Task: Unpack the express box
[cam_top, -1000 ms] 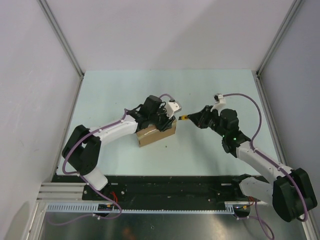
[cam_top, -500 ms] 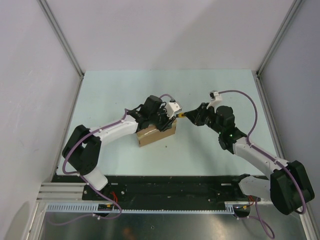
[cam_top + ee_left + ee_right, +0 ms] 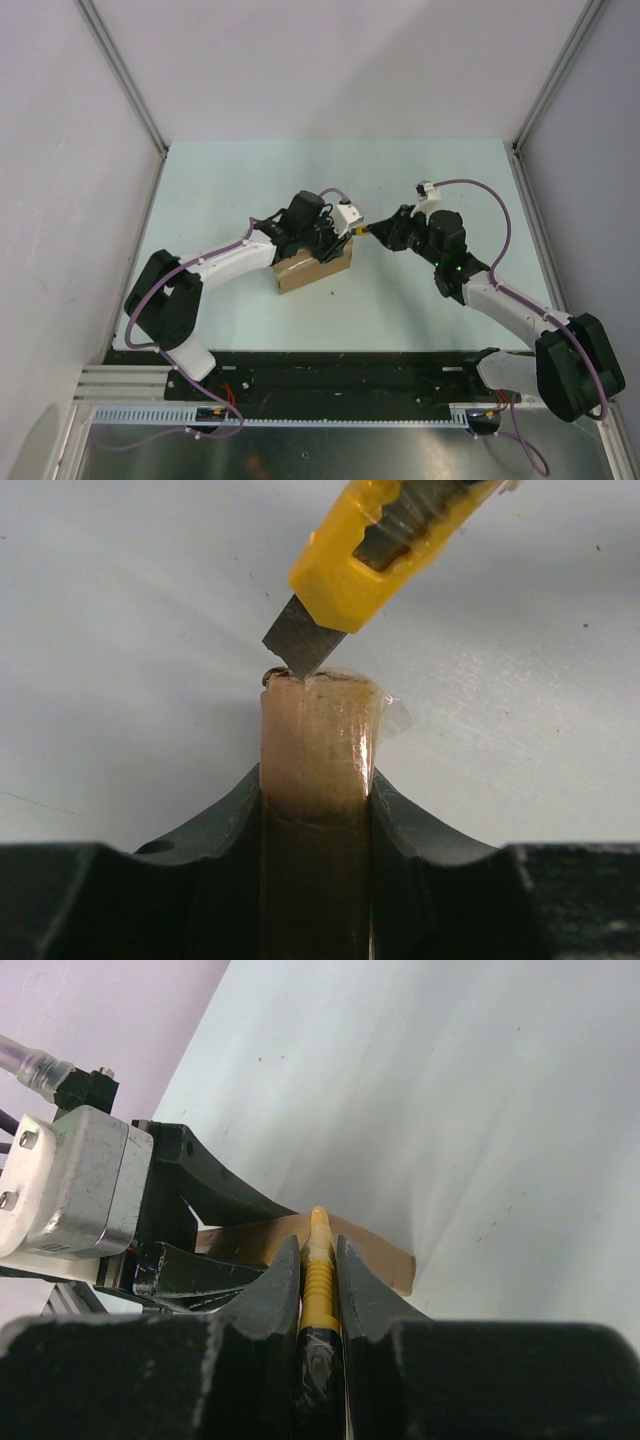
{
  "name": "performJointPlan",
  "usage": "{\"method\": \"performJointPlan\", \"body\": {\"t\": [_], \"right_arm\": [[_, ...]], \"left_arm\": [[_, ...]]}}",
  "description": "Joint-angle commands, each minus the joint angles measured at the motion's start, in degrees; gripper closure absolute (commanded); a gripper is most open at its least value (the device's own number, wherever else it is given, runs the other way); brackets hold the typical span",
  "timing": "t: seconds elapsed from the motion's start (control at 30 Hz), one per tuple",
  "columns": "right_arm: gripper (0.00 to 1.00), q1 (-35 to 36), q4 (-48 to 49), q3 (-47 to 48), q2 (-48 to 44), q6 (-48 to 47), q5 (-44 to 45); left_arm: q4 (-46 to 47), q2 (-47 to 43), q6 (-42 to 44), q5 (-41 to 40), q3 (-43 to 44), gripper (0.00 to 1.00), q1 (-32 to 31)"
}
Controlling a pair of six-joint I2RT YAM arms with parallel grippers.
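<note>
The brown express box [image 3: 312, 270] stands on edge on the table. My left gripper [image 3: 325, 243] is shut on it; in the left wrist view its taped top edge [image 3: 317, 780] sits between my fingers [image 3: 225, 820]. My right gripper [image 3: 385, 233] is shut on the yellow utility knife [image 3: 318, 1270]. The knife's yellow body [image 3: 385, 550] shows in the left wrist view, and its blade tip [image 3: 297, 645] touches the taped end of the box. In the right wrist view the box [image 3: 380, 1252] lies just beyond the knife tip.
The pale green table [image 3: 240, 190] is bounded by white walls with metal corner posts [image 3: 120, 70]. A black rail [image 3: 330, 375] runs along the near edge by the arm bases. The left wrist's camera housing [image 3: 70, 1185] sits close to my right fingers.
My right gripper has moved left with the knife, bringing its tip up to the box's right end. The left arm and the box have stayed in place.
</note>
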Motion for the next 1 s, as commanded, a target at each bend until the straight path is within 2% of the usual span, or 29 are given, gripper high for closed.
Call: {"method": "performJointPlan", "body": {"t": [0.0, 0.97], "right_arm": [[1.0, 0.5, 1.3, 2.3, 1.0, -2.0, 1.0], [1.0, -0.3, 2.1, 2.3, -1.6, -1.3, 1.4]], "left_arm": [[-5.2, 2.1, 2.4, -0.1, -1.7, 0.85, -1.2], [-5.3, 1.8, 2.4, -0.7, -3.0, 0.86, -1.3]]}}
